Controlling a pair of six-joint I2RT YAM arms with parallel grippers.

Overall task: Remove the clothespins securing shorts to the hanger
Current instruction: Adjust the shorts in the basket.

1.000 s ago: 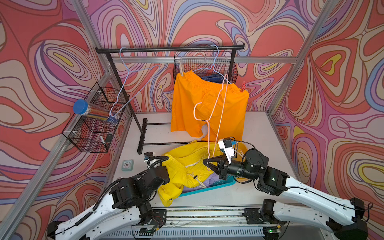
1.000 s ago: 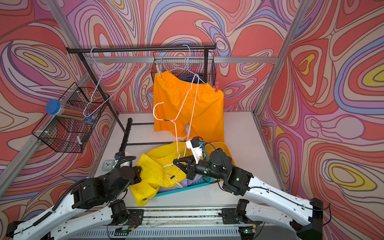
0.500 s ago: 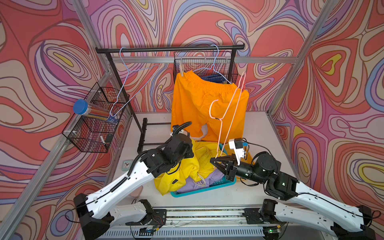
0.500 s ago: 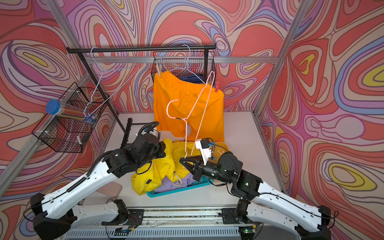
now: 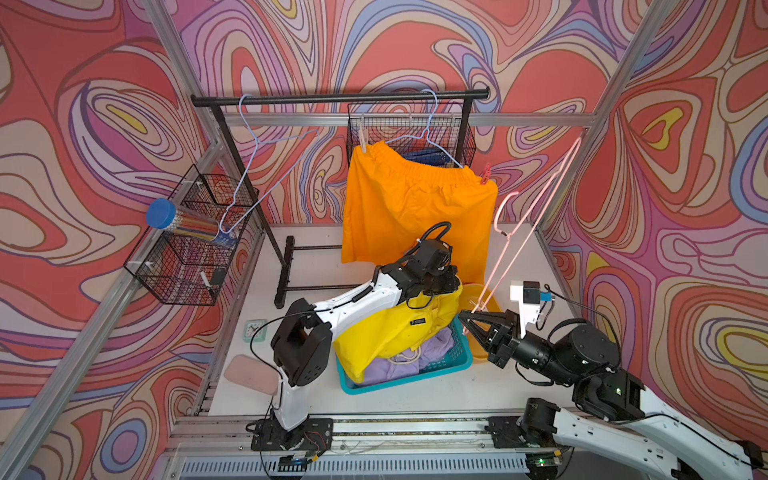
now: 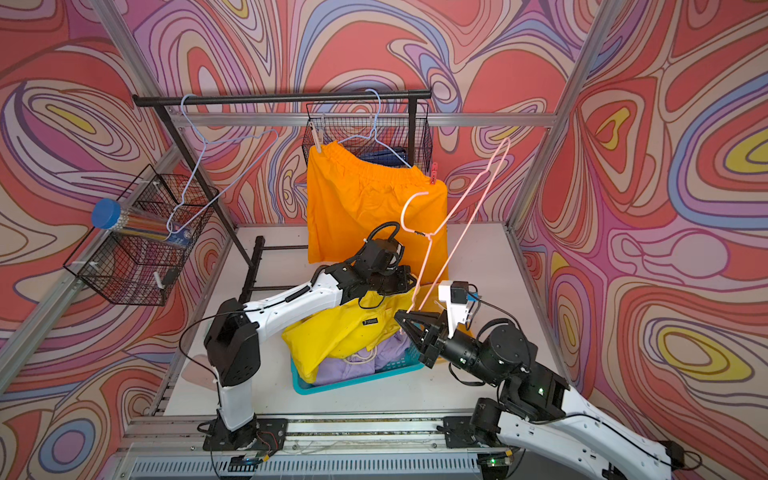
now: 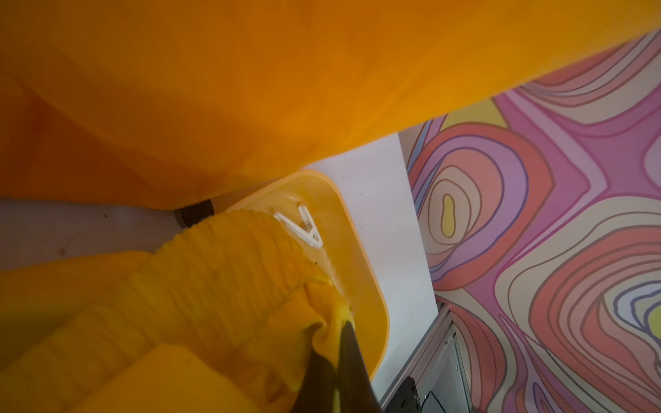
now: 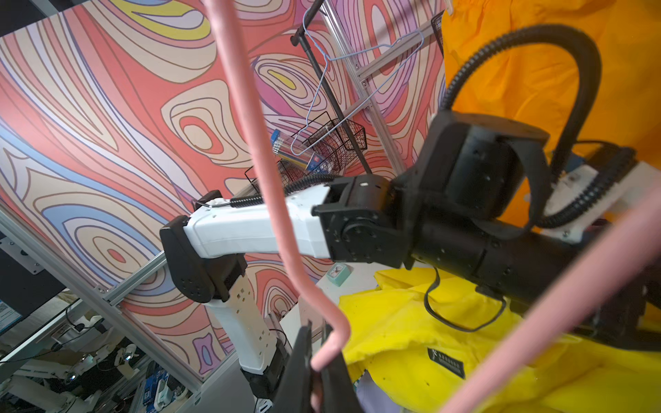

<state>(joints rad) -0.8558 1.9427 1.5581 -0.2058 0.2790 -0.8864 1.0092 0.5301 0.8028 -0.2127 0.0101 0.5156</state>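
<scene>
Left wrist: left gripper [image 7: 338, 343] pinched yellow shorts [image 7: 214, 286], right gripper [image 8: 316, 361] held pink hanger [image 8: 264, 161]; I judged clothespins [image 5: 485, 172] on orange shorts [image 5: 415, 216] next.

The orange shorts [image 6: 374, 208] are hanging from a pale blue hanger [image 6: 375, 124] on the black rail [image 6: 270, 99], with a beige clothespin [image 6: 317, 140] and a red clothespin [image 6: 434, 172] gripping the waistband corners. The right gripper [image 6: 404, 321] is pinching a pink hanger [image 6: 430, 236], and the left gripper [image 6: 410, 280] is holding the yellow shorts [image 6: 345, 332] above a teal basket [image 6: 357, 381].

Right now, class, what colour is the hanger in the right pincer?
Pink. The hanger shows best in the right wrist view.
</scene>
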